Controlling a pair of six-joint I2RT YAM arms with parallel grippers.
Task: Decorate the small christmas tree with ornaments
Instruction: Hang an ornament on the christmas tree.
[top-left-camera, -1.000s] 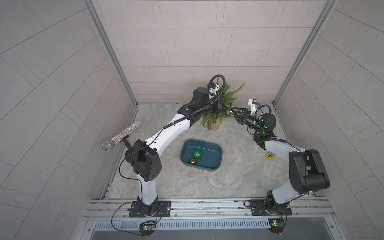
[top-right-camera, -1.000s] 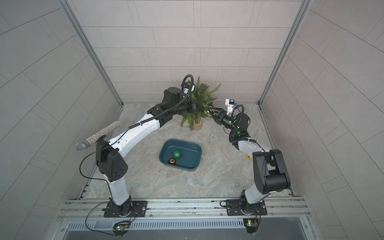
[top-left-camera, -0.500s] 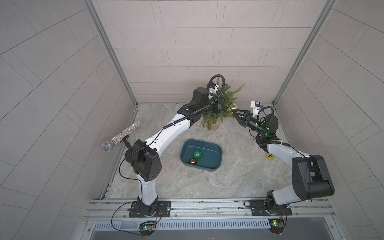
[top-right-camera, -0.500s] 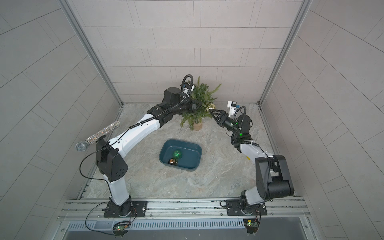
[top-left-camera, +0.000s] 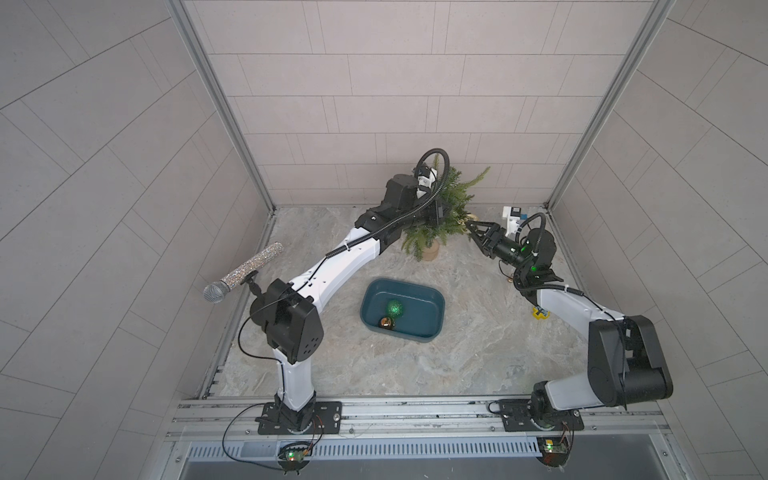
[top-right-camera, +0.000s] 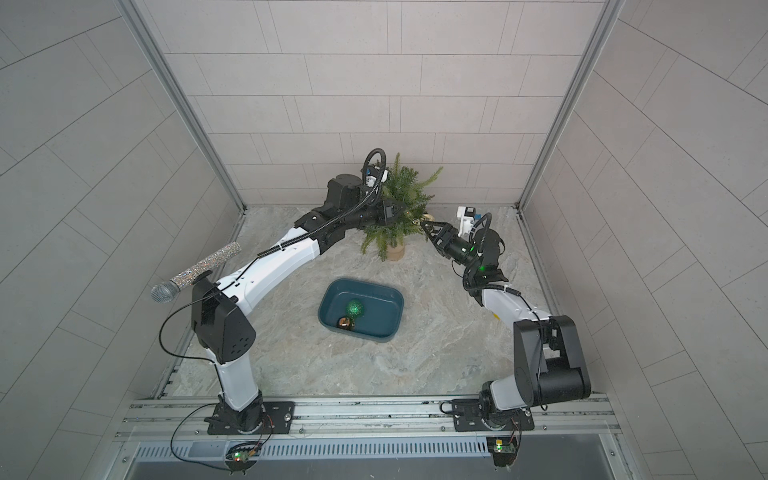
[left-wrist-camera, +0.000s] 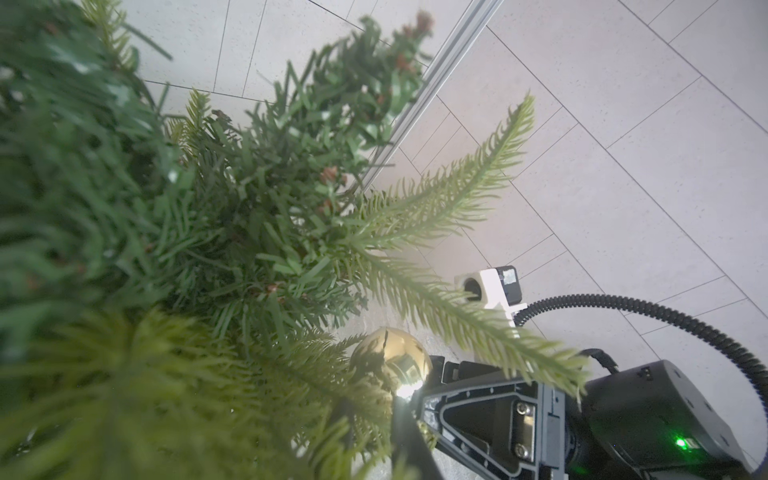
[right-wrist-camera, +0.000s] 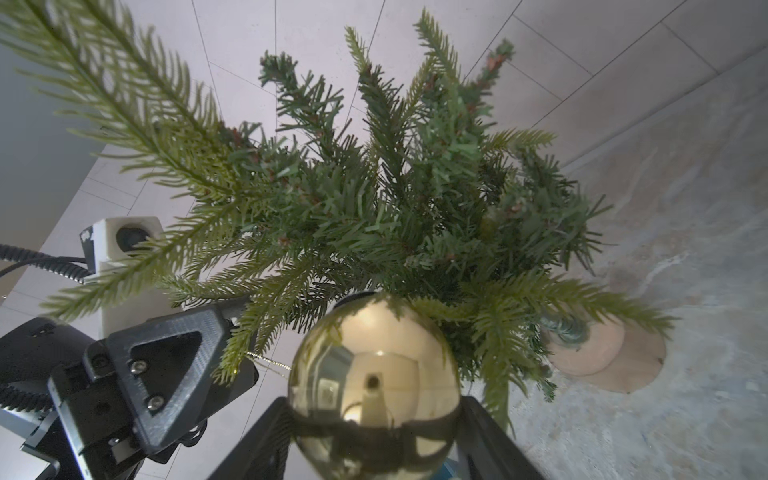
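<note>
Left gripper (top-right-camera: 398, 211) is pushed into the foliage of the small christmas tree (top-left-camera: 455, 195) from the left, level with the lower branches. Needles cover its fingers in both top views, and the right wrist view shows only one side of it, so it cannot be told whether its jaws are apart or together. A thin gold thread (right-wrist-camera: 269, 362) runs beside it toward the bauble.

Nearer the robot, the teal bin (top-left-camera: 422, 330) holds the green ornament (top-left-camera: 394, 308) and the copper ornament (top-left-camera: 386, 322), just beside each other and well apart from both grippers.

On the tree's right side, the pale gold ornament (right-wrist-camera: 374, 374) sits against the outer branches, well away from the tan base (right-wrist-camera: 598, 353). The right gripper (top-left-camera: 472, 227) is clamped on it, one finger on each flank of the ball, presenting it from the right.

The step in hand appears to be hanging this first bauble: the ball is at the tree but seems carried by the gripper, not by a branch. The next move probably calls for getting the thread over a branch tip before the right jaws let go, or the ball would drop. Two ornaments would then remain.
</note>
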